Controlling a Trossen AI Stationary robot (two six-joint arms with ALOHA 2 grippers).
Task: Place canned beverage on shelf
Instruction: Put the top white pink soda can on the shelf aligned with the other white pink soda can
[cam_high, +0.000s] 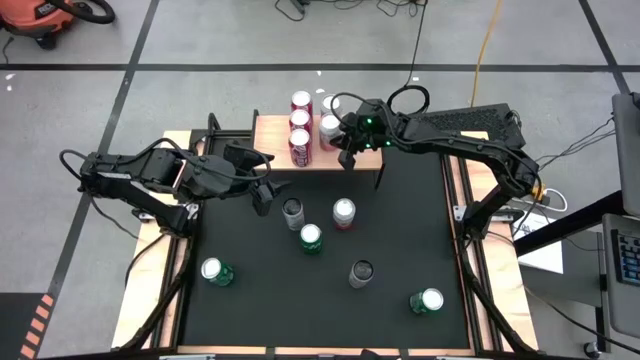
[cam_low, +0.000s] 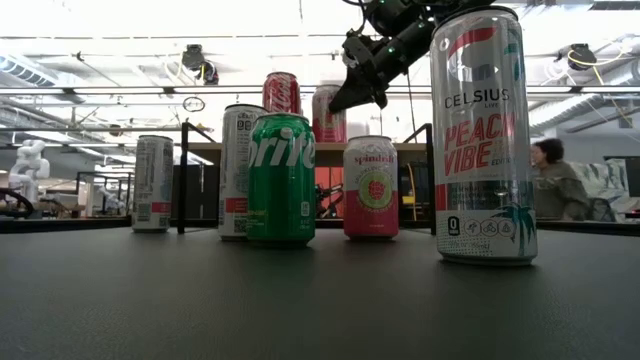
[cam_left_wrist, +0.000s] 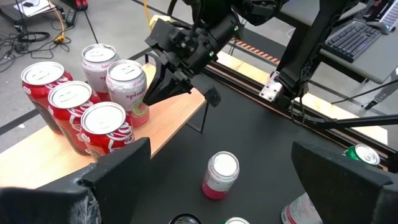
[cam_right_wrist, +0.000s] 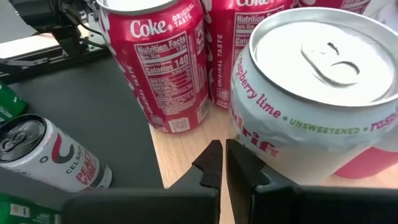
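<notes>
Black matting (cam_high: 400, 230) covers the table we work over, with grey floor around it. Nearest the low camera we see a tall silver Celsius can (cam_low: 483, 135), then a green Sprite can (cam_low: 281, 180) and a pink-labelled Spindrift can (cam_low: 371, 187), all standing loose on the mat. Our left gripper (cam_high: 262, 192) hangs over the mat with its fingers spread wide and nothing between them; a slim silver can (cam_high: 292, 212) stands just beside it. Farther back, our right gripper (cam_high: 347, 155) has its fingers pressed together, holding nothing, its tips over the front edge of the small light-wood shelf on thin black legs (cam_high: 272, 128). Just beyond those tips stands a white raspberry sparkling-water can (cam_right_wrist: 317, 93), and beside it three red Coke cans (cam_high: 300, 125) in a row.
</notes>
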